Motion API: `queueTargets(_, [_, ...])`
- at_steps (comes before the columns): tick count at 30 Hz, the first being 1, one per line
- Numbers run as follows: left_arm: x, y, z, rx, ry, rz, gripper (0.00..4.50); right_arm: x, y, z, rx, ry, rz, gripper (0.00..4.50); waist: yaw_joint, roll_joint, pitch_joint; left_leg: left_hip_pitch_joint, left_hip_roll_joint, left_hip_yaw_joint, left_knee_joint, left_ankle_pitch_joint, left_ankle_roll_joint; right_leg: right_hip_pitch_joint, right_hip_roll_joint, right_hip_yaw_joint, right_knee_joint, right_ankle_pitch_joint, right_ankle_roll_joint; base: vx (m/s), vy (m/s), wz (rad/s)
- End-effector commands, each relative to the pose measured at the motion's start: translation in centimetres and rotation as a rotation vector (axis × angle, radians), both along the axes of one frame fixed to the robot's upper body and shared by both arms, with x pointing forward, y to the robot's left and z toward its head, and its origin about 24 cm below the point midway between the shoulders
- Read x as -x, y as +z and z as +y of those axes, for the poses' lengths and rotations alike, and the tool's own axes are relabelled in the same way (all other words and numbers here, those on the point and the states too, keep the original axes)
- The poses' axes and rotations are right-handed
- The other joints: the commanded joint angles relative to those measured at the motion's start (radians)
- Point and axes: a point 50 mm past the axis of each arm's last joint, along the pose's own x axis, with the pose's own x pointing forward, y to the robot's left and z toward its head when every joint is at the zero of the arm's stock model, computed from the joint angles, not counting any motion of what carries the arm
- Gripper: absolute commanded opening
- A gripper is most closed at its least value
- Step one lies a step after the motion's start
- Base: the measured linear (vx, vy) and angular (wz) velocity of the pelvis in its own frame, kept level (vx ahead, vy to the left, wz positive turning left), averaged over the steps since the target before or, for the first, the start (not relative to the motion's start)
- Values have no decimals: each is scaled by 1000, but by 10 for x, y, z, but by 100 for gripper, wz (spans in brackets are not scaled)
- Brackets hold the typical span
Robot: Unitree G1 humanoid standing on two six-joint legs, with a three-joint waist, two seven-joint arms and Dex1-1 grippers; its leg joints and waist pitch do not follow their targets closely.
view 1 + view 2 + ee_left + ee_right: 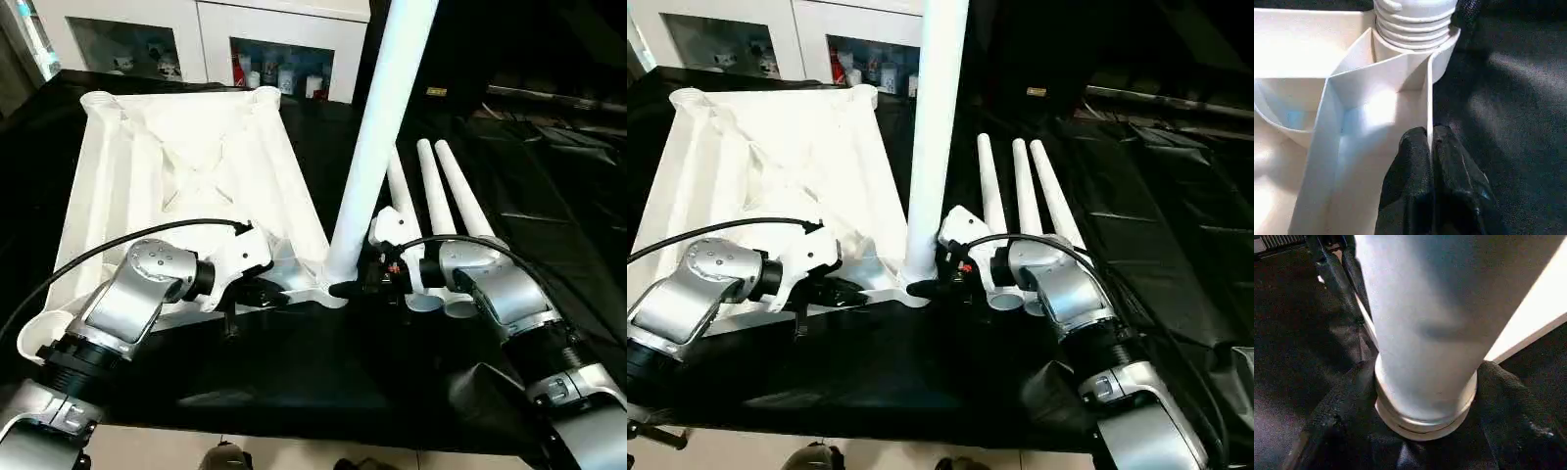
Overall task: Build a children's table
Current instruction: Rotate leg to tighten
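Left eye view: white plastic rectangular tabletop lies underside-up on the black-draped surface, ribs showing, occupying 9 to 12 o'clock. One long white cylindrical leg stands in the near corner socket at centre, leaning slightly toward 1 o'clock. Left gripper is pinched closed on a thin rib wall of the tabletop just beside that socket, leg threads visible beyond it. Right gripper sits at the leg's base from 3 o'clock, fingers on either side of it, close to the leg; contact unclear. Three spare white legs lie side by side at 2 o'clock, behind the right gripper.
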Motion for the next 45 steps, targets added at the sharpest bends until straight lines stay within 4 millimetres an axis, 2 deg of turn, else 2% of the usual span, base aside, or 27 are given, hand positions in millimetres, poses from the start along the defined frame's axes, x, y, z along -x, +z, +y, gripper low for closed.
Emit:
queueTargets(1, [0, 2, -12, 22, -18, -24, 0, 0, -9, 1, -20, -76, 9, 274, -2, 12, -78, 18, 40, -6, -58, -80, 52, 58, -84, 55, -49, -25, -243, 0, 0, 0])
queueTargets(3, [-7, 0, -13, 11, 48, -50, 0, -8, -15, 3, -21, -192, -11, 273, -5, 11, -75, 16, 40, -7, -60, -94, 37, 56, -86, 55, -53, -53, -243, 0, 0, 0])
queueTargets(4, [-13, -1, -16, 8, 100, -72, 0, -13, -18, 6, -31, -282, -11, 273, -8, 11, -71, 19, 39, -8, -63, -140, 19, 55, -87, 55, -62, -129, -229, 0, 0, 0])
queueTargets(5, [-13, -1, -16, 8, 100, -72, 0, -13, -18, 6, -31, -282, -11, 273, -10, 12, -71, 20, 40, -9, -63, -155, 9, 53, -88, 56, -63, -159, -222, 0, 0, 0])
queueTargets(6, [-20, -3, -23, 7, 165, -95, 0, -21, -23, 13, -60, -427, -5, 273, -17, 15, -67, 20, 38, -9, -65, -189, -7, 48, -89, 58, -68, -219, -211, 0, 0, 0])
queueTargets(7, [-22, -4, -27, 7, 185, -99, 0, -24, -24, 17, -73, -485, -2, 273, -21, 13, -66, 23, 36, -12, -68, -219, -27, 48, -91, 57, -77, -292, -194, 0, 0, 0])
queueTargets(8, [-24, -5, -29, 6, 195, -101, 0, -26, -25, 20, -83, -527, 1, 273, -22, 15, -67, 17, 37, -18, -70, -221, -36, 56, -95, 56, -78, -327, -170, 0, 0, 0])
queueTargets(9, [-30, -6, -41, 22, 272, -104, 0, -31, -30, 29, -102, -658, 26, 273, -25, 14, -68, 15, 37, -18, -71, -221, -37, 55, -93, 55, -78, -329, -163, 0, 0, 0])
queueTargets(10, [-30, -6, -41, 23, 277, -104, 0, -31, -30, 30, -103, -666, 28, 273, -30, 18, -67, 26, 39, -15, -69, -239, -44, 41, -90, 58, -83, -329, -166, 0, 0, 0])
queueTargets(11, [-35, -7, -53, 34, 340, -105, 0, -34, -34, 40, -119, -774, 47, 273, -31, 16, -66, 26, 38, -16, -69, -246, -47, 40, -90, 58, -83, -333, -165, 0, 0, 0])
queueTargets(13, [-38, -8, -62, 33, 380, -109, 0, -35, -37, 50, -130, -845, 53, 272, -32, 18, -69, 25, 37, -16, -68, -240, -47, 40, -90, 58, -81, -314, -163, 0, 0, 0])
queueTargets(15, [-38, -10, -69, 31, 399, -111, 0, -35, -36, 59, -141, -873, 34, 272, -32, 16, -71, 20, 35, -15, -68, -224, -39, 45, -87, 57, -77, -269, -157, 0, 0, 0])
queueTargets(16, [-38, -11, -72, 26, 400, -111, 0, -34, -35, 66, -159, -860, 33, 272, -32, 18, -71, 19, 35, -14, -67, -213, -35, 43, -86, 57, -74, -235, -159, 0, 0, 0])
queueTargets(20, [-36, -12, -77, 33, 399, -109, 0, -35, -30, 79, -224, -831, 51, 272, -33, 17, -70, 17, 34, -14, -69, -216, -18, 46, -85, 56, -73, -212, -159, 0, 0, 0])
queueTargets(22, [-37, -12, -73, 32, 389, -114, 0, -37, -25, 78, -243, -816, 43, 328, -35, 17, -67, 18, 34, -15, -71, -241, -18, 44, -84, 55, -77, -244, -157, 0, 0, 0])
queueTargets(25, [-37, -11, -69, 32, 381, -119, 0, -40, -20, 75, -244, -792, 2, 348, -36, 17, -67, 18, 35, -15, -71, -254, -16, 42, -87, 56, -81, -280, -147, 0, 0, 0])
queueTargets(26, [-37, -11, -67, 32, 377, -122, 0, -41, -17, 74, -247, -774, -18, 370, -36, 17, -67, 17, 35, -15, -72, -252, -15, 42, -87, 56, -82, -281, -147, 0, 0, 0])
queueTargets(29, [-35, -10, -59, 25, 345, -117, 0, -43, -10, 62, -221, -695, -66, 370, -36, 16, -70, 13, 35, -14, -69, -215, -3, 48, -85, 56, -75, -224, -158, 0, 0, 0])
queueTargets(31, [-35, -10, -49, 12, 329, -115, 0, -43, -6, 47, -198, -628, -92, 370, -35, 16, -73, 12, 36, -12, -66, -178, 12, 51, -84, 56, -69, -162, -176, 0, 0, 0])
queueTargets(32, [-35, -10, -49, 12, 329, -115, 0, -43, -6, 47, -198, -628, -92, 370, -34, 16, -72, 10, 36, -12, -66, -169, 15, 53, -84, 56, -68, -145, -179, 0, 0, 0])
queueTargets(35, [-33, -9, -39, 5, 300, -113, 0, -40, -3, 26, -143, -537, -124, 370, -31, 17, -73, 13, 37, -10, -64, -144, 30, 53, -83, 55, -65, -103, -200, 0, 0, 0])
queueTargets(37, [-30, -7, -33, 7, 262, -108, 0, -36, -3, 13, -108, -468, -127, 370, -23, 20, -75, 16, 38, -9, -63, -127, 39, 55, -82, 54, -62, -70, -212, 0, 0, 0])
queueTargets(38, [-30, -7, -33, 7, 262, -108, 0, -36, -3, 13, -108, -468, -127, 370, -21, 19, -75, 16, 39, -9, -63, -122, 40, 55, -82, 54, -61, -59, -213, 0, 0, 0])
queueTargets(40, [-22, -5, -26, 19, 158, -85, 0, -26, -1, -1, -63, -343, -118, 370, -16, 17, -76, 13, 38, -9, -62, -106, 52, 60, -81, 54, -56, -16, -223, 0, 0, 0])
queueTargets(41, [-19, -4, -25, 29, 112, -86, 0, -23, 0, -5, -52, -309, -110, 370, -15, 20, -76, 13, 40, -9, -62, -103, 53, 60, -82, 54, -55, -9, -225, 0, 0, 0])
queueTargets(42, [-15, -3, -23, 31, 84, -65, 0, -20, 0, -8, -40, -271, -100, 370, -17, 18, -77, 14, 39, -8, -61, -102, 59, 59, -82, 54, -55, -4, -230, 0, 0, 0])
queueTargets(45, [-9, -2, -19, 27, 17, -40, 0, -13, 1, -13, -17, -195, -73, 370, -14, 19, -71, 17, 41, -8, -64, -127, 58, 56, -82, 54, -61, -54, -234, 0, 0, 0])
